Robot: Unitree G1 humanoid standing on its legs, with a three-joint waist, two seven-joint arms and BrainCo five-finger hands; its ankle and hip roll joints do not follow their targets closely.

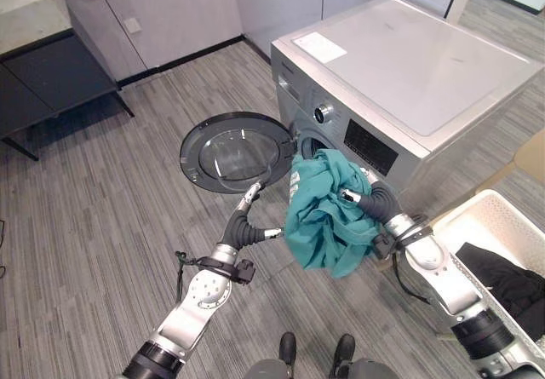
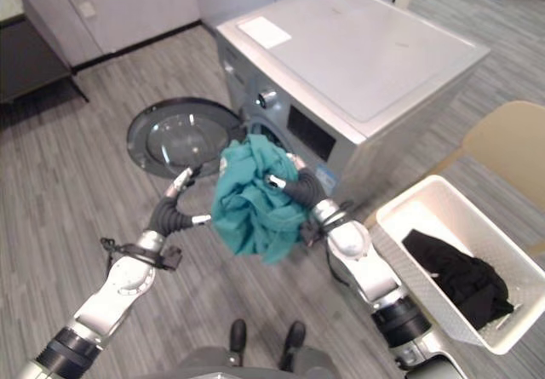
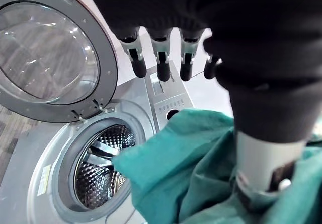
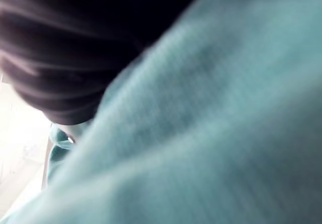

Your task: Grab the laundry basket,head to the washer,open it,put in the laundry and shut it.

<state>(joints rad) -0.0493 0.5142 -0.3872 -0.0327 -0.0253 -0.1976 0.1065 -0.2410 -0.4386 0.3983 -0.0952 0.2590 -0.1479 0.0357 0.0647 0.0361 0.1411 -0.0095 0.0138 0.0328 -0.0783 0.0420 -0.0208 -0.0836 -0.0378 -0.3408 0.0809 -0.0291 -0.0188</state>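
Currently right hand point(image 1: 368, 198) is gripping teal garment point(image 1: 322, 217) at frame centre, drum opening point(image 3: 103, 166) lying just beyond; left hand point(image 1: 249, 224) is hanging open alongside.

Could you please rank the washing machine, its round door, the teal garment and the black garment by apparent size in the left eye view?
1. Silver washing machine
2. Teal cloth garment and round glass door: alike, unranked
3. Black garment, partly cut off in the white basket
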